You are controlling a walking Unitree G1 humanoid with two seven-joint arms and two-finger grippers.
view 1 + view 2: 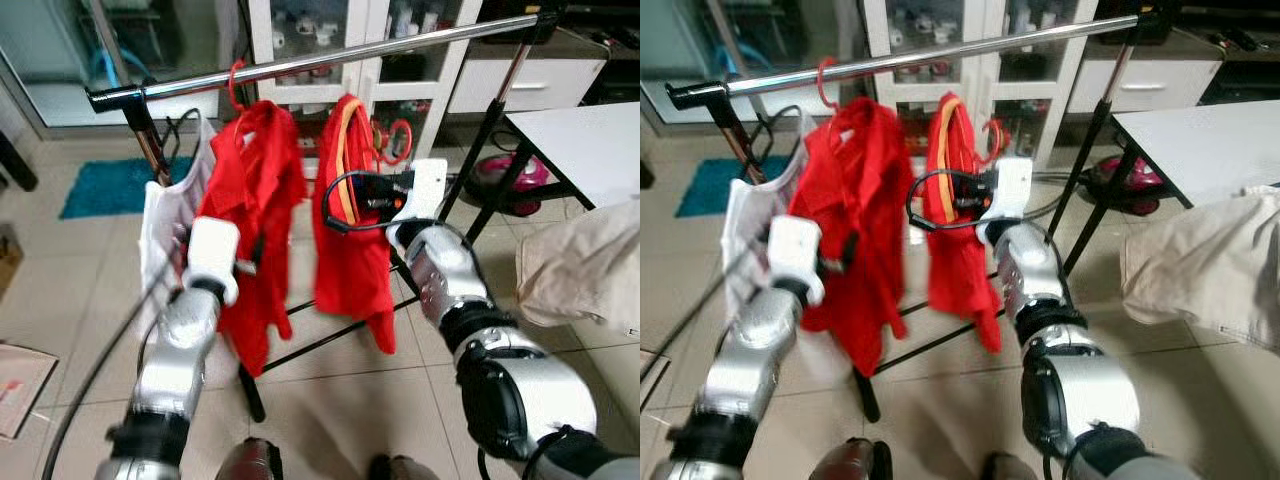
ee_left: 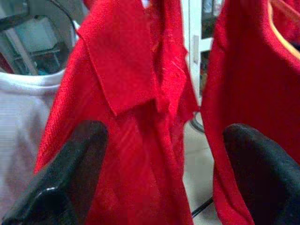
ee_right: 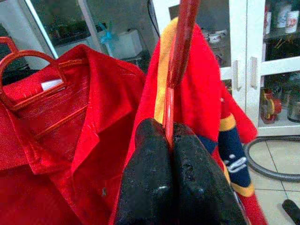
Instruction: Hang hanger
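Note:
A silver rail [image 1: 330, 55] runs across the rack. One red shirt [image 1: 255, 190] hangs from it by a red hanger hook [image 1: 235, 82], beside a white garment [image 1: 165, 215]. A second red garment with yellow trim [image 1: 350, 250] is on a red hanger [image 3: 180, 42] held below the rail; its hook [image 1: 398, 140] is off the rail. My right gripper [image 3: 171, 140] is shut on this hanger's thin red bar and sits at the garment's upper edge [image 1: 352, 200]. My left gripper [image 2: 164, 173] is open, fingers [image 2: 70, 173] on either side of the hung red shirt's folds.
A white table [image 1: 590, 140] stands at the right with a beige cloth [image 1: 590, 265] in front of it. A white glass-door cabinet [image 1: 330, 40] is behind the rack. The rack's black legs [image 1: 330, 340] cross the tiled floor. A teal mat [image 1: 110, 185] lies at the left.

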